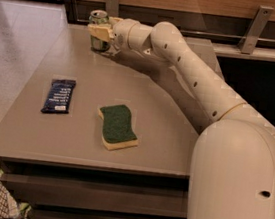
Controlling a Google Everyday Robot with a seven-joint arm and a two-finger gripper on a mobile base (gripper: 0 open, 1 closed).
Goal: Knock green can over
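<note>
End effector (pixel 100 30) at the can (pixel 98 16), table's (pixel 164 135) far-left corner; sponge (pixel 117 126) right of packet (pixel 58 96).

We've got our gripper (pixel 99 30) way over at the far left corner of the table (pixel 167 151), right up against the green can (pixel 99 44), which is standing upright. Our arm (pixel 197 79) stretches across the tabletop from the right. Closer in, a green-topped yellow sponge (pixel 117 126) lies mid-table with a dark blue packet (pixel 58 96) flat to its left, both well apart from the can.
</note>
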